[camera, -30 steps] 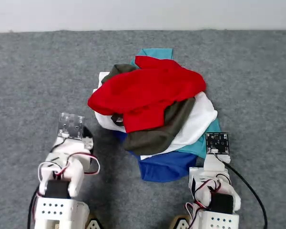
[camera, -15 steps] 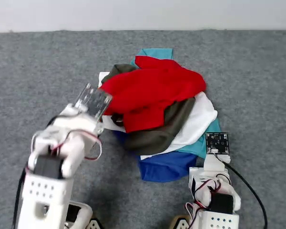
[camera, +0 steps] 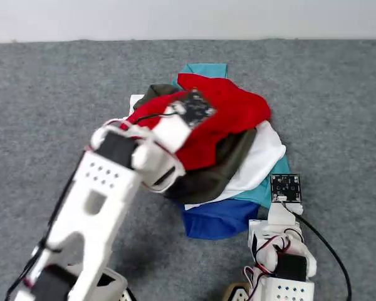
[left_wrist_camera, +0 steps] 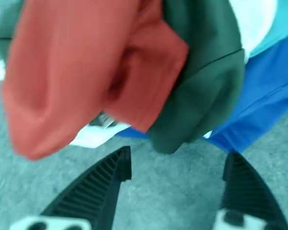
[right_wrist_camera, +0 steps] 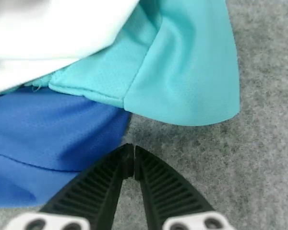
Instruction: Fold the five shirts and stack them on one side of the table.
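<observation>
No shirt is folded and no stack is started, so the whole task is judged to be left. All five shirts are heaped in one crumpled pile (camera: 207,157). The red shirt (camera: 232,110) is on top, just ahead of the left gripper (left_wrist_camera: 177,160), whose jaws are spread wide and hold nothing. The dark green shirt (left_wrist_camera: 206,81) is ahead of it too. The white shirt (camera: 263,153) is sandwiched lower. The blue shirt (right_wrist_camera: 48,134) and teal shirt (right_wrist_camera: 182,81) are at the bottom, their hems just ahead of the right gripper (right_wrist_camera: 133,151), which is pressed together and empty. The pile is laid on a grey carpet-like surface (camera: 338,94), with a white wall (camera: 175,19) behind.
</observation>
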`<state>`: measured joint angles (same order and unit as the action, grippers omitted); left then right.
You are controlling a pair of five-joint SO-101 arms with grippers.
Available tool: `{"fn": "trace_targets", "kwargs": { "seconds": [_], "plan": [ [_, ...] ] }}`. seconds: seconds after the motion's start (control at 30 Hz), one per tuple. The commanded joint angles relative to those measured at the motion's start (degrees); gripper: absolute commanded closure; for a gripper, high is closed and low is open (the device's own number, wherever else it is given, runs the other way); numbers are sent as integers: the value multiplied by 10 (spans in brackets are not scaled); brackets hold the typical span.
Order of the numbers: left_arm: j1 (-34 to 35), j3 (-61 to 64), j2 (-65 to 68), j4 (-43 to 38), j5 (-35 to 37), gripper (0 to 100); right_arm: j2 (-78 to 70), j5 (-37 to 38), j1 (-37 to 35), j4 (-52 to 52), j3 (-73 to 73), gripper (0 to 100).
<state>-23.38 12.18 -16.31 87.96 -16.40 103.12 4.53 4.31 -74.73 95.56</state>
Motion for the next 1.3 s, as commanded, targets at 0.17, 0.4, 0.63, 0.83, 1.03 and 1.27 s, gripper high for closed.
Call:
{"fn": "trace_targets", "kwargs": {
  "seconds": [0.17,0.4,0.63,0.83,1.03,1.27],
  "plan": [
    [-76,-70,148,-67,-1,685,4,-6,0,-1,9,987],
    [-56,-71,270,-174,0,686,4,-6,0,-1,9,987],
    [-32,-71,333,-231,11,889,4,-6,0,-1,9,987],
    [-11,-70,269,-203,-7,987,4,-6,0,-1,9,987],
    [75,-70,147,-193,-10,988,4,-6,0,-1,9,987],
    [240,-70,40,-193,-10,988,4,-6,0,-1,9,987]
  ]
}}
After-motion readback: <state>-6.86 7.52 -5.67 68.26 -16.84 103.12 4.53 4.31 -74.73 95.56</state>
